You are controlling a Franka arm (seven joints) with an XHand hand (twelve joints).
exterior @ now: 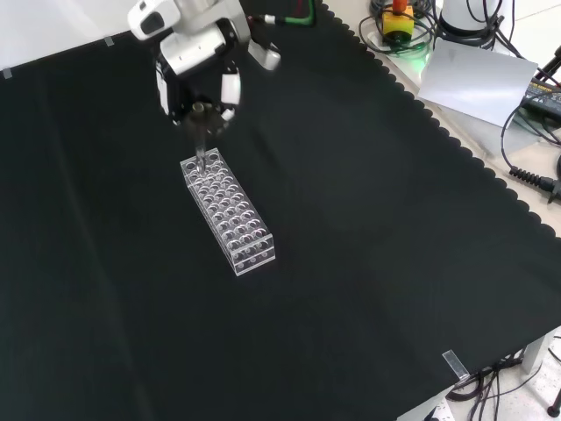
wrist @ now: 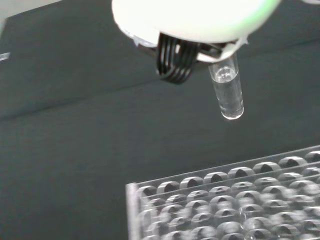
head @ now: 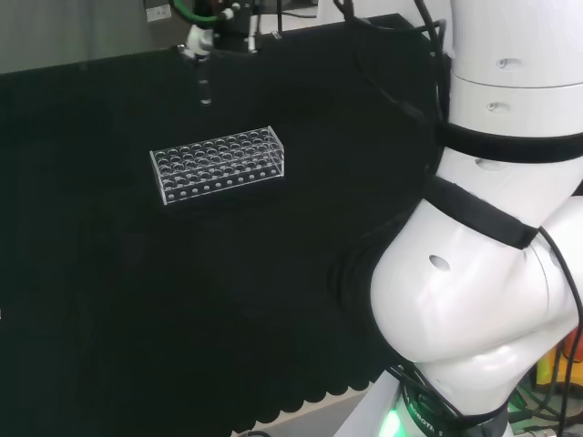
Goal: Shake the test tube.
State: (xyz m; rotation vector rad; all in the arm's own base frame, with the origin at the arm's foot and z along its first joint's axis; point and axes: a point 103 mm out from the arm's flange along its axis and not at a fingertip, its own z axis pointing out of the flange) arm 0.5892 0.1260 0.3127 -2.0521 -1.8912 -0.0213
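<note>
Front view: robot hand holds test tube above rack.

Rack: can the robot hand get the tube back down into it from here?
Probably yes. The robot hand holds the test tube upright above the rack's end, with nothing between them.

Clear glossy test tube and rack (matt black cloth)

Clear rack on the black-clothed tabletop. Beyond it, the hand holds a test tube hanging upright above the cloth.
</note>
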